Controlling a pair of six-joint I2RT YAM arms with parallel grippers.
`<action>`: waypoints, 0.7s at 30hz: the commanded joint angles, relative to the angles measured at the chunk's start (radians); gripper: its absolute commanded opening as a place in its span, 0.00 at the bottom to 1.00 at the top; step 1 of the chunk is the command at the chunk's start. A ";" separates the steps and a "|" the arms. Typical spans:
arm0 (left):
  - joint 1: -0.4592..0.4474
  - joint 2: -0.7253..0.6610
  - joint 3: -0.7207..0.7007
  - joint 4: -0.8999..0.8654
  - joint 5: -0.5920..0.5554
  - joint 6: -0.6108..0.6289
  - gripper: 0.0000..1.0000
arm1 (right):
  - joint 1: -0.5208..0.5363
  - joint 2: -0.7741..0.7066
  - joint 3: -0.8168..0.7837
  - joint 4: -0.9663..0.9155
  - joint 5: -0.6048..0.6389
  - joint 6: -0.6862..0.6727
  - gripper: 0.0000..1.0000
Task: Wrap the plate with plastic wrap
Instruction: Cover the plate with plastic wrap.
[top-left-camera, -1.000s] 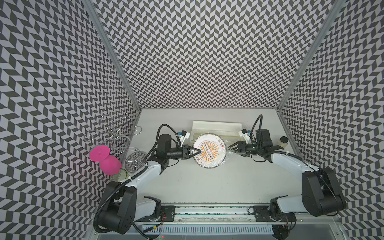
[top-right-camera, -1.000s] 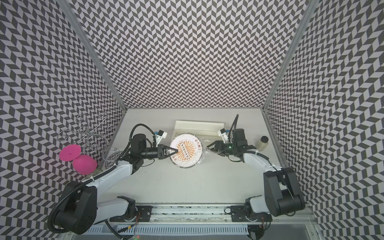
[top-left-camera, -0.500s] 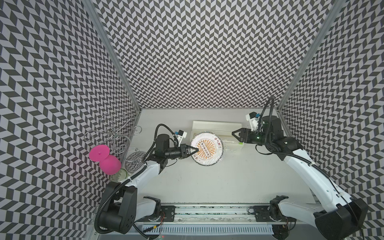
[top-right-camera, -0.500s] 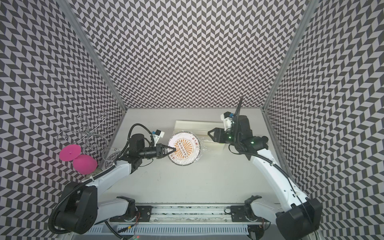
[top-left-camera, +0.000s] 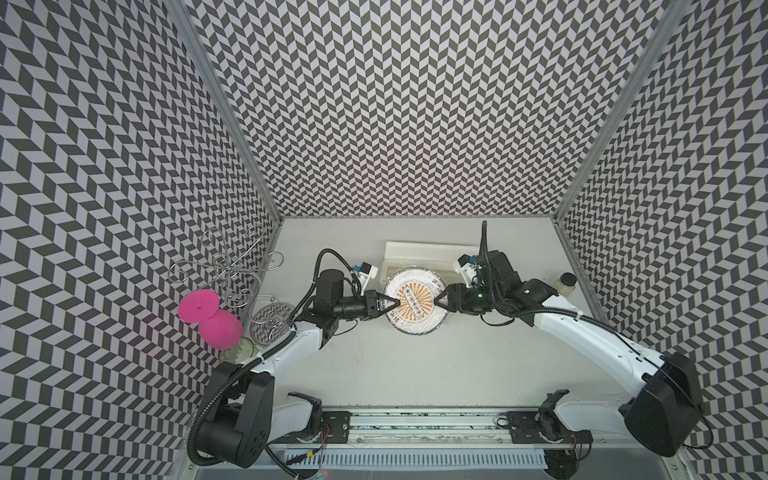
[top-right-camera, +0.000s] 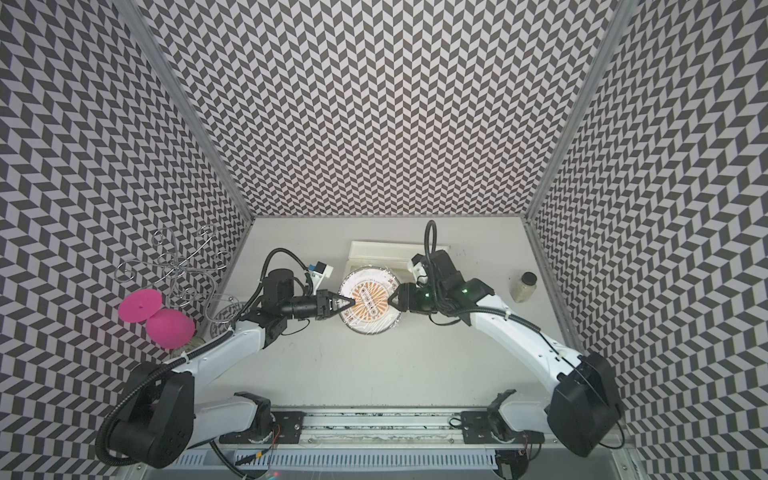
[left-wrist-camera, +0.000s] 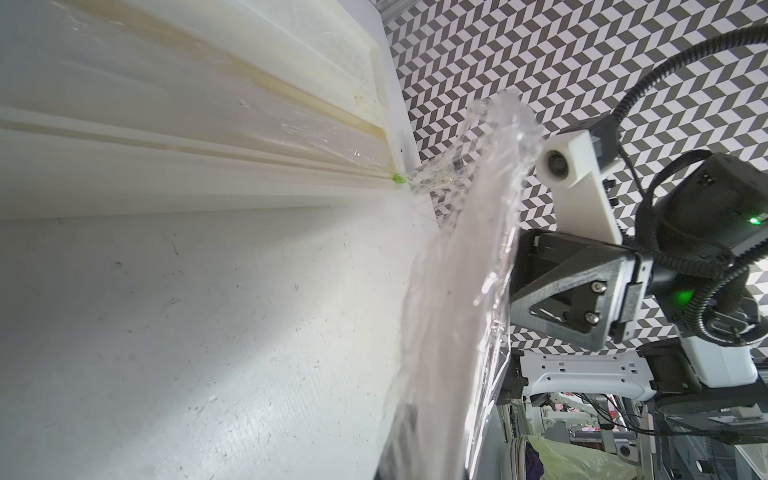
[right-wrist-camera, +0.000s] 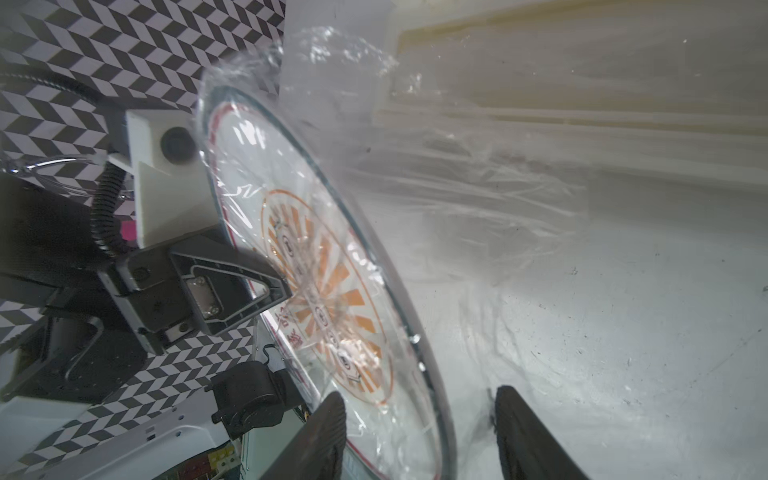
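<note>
Plate (right-wrist-camera: 332, 291) sits between the two arms, just in front of the cream wrap box (top-left-camera: 419, 253), printed face up. It seems to be lifted well off the surface (top-left-camera: 415, 374). The left wrist view shows patterned wall through a gap beneath its far edge, though I cannot tell how much of it is clear.

Left tool (top-left-camera: 390, 305) is clamped shut on the rim on its own side, with one finger lying over the orange sunburst. That grip likely keeps the plate raised and steady so the loose film can be carried round the edge and under.

Plastic wrap (right-wrist-camera: 457, 187) lies crinkled over the face. A bunched strand of it hangs loose off the edge, so the sheet looks already parted from the roll.

Right tool (right-wrist-camera: 419, 415) is open, its two fingers standing either side of the opposite rim, and neither pad is visibly pressing. I judge it is placed to pinch rim and film together. The plate thus lies directly between the tools, gripped at one edge and straddled at the other.
</note>
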 joint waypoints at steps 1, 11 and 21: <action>-0.015 -0.021 0.011 0.084 0.013 -0.033 0.00 | -0.002 0.004 -0.061 0.226 -0.119 0.055 0.60; -0.024 -0.015 -0.024 0.213 0.015 -0.133 0.00 | -0.019 -0.024 -0.301 0.974 -0.485 0.409 0.60; -0.024 -0.008 -0.011 0.226 0.015 -0.141 0.00 | -0.023 -0.011 -0.338 1.018 -0.444 0.432 0.10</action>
